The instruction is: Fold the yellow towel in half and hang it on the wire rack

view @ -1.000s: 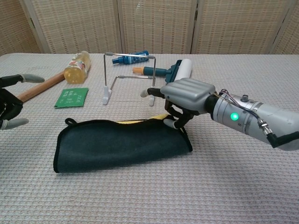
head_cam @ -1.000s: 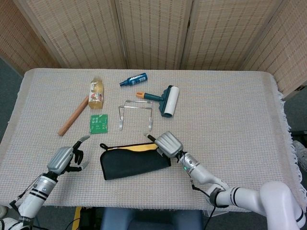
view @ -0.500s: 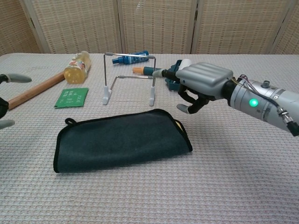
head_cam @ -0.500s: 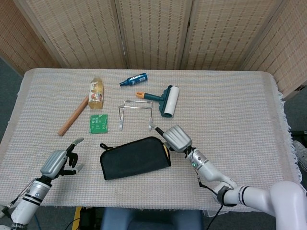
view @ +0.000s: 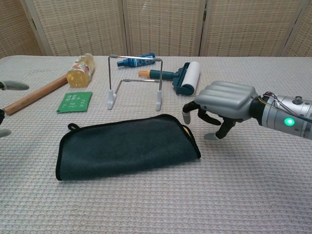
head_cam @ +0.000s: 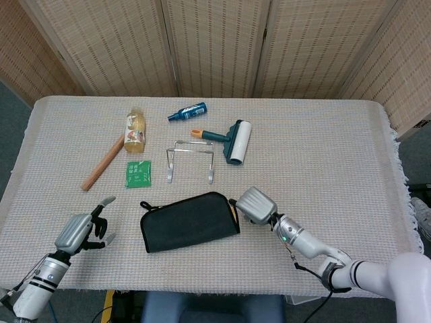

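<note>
The towel (head_cam: pixel 190 221) lies folded in half near the table's front edge, dark side out. A sliver of yellow (view: pixel 186 131) shows at its right end. The wire rack (head_cam: pixel 192 156) stands bare just behind it, seen also in the chest view as an upright wire frame (view: pixel 135 80). My right hand (head_cam: pixel 256 204) hovers just right of the towel's end, fingers bent down and apart, holding nothing (view: pixel 222 105). My left hand (head_cam: pixel 84 227) is off to the towel's left, fingers spread and empty; only its fingertips (view: pixel 13 86) reach the chest view.
Behind the rack lie a lint roller (head_cam: pixel 232 140) and a blue spray bottle (head_cam: pixel 188 111). To the left are a yellow bottle (head_cam: pixel 135 130), a wooden stick (head_cam: pixel 103 163) and a green packet (head_cam: pixel 138 173). The table's front edge runs close below the towel.
My right hand let go of the towel's upper layer, which dropped flat over the yellow side, and the hand drew away to the right. My left hand slid slightly toward the table's front edge and left.
</note>
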